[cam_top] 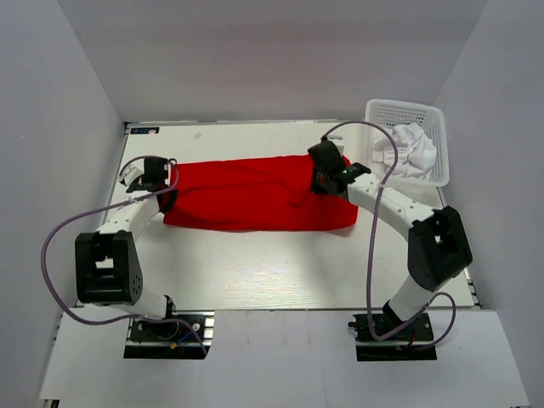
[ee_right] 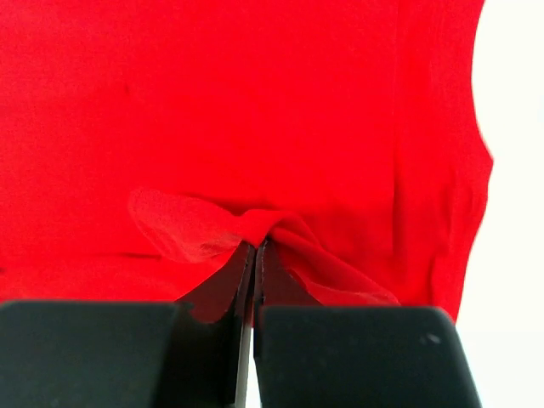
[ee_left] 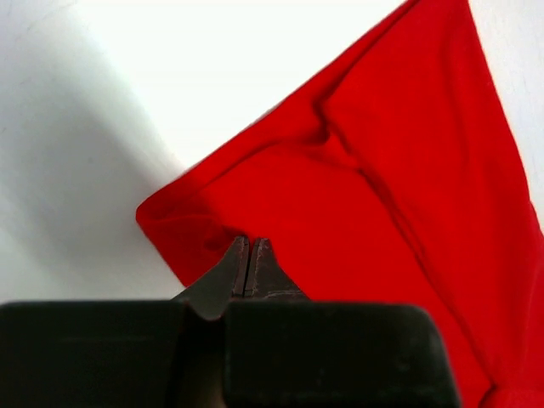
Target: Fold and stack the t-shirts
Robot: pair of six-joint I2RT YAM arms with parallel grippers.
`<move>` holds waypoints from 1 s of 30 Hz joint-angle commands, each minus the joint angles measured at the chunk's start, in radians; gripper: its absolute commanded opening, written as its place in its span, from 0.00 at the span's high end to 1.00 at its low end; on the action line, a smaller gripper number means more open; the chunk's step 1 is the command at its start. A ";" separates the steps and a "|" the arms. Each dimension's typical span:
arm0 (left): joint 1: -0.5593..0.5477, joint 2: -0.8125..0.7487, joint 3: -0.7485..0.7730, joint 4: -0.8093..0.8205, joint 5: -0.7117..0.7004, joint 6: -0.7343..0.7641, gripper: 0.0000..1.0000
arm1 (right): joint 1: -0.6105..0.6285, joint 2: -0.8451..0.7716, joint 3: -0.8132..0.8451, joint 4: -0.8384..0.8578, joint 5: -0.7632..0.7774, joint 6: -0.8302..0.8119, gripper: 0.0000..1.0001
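Both grippers pinched shut on red t-shirt, partly lifted off table.
Top: red t-shirt (cam_top: 255, 194) spread lengthwise mid-table (cam_top: 255, 272), left gripper (cam_top: 161, 183) at its left end, right gripper (cam_top: 321, 180) at its right; white t-shirt (cam_top: 408, 149) crumpled in basket (cam_top: 399, 108), far right. Left wrist: jaws closed on the cloth's corner. Right wrist: jaws closed, cloth bunched at tips.

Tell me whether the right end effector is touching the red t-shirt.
Touching. The right wrist view shows the right end effector shut on a bunched fold of the red t-shirt.
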 commanded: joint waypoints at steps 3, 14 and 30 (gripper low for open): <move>0.007 0.071 0.108 -0.025 -0.079 -0.014 1.00 | -0.068 0.083 0.127 0.102 -0.042 -0.053 1.00; 0.016 0.341 0.367 -0.023 -0.145 -0.023 1.00 | -0.198 0.391 0.482 0.077 -0.084 -0.130 1.00; 0.018 0.389 0.601 -0.045 0.083 0.190 0.00 | -0.229 0.351 0.336 0.212 -0.367 -0.190 0.10</move>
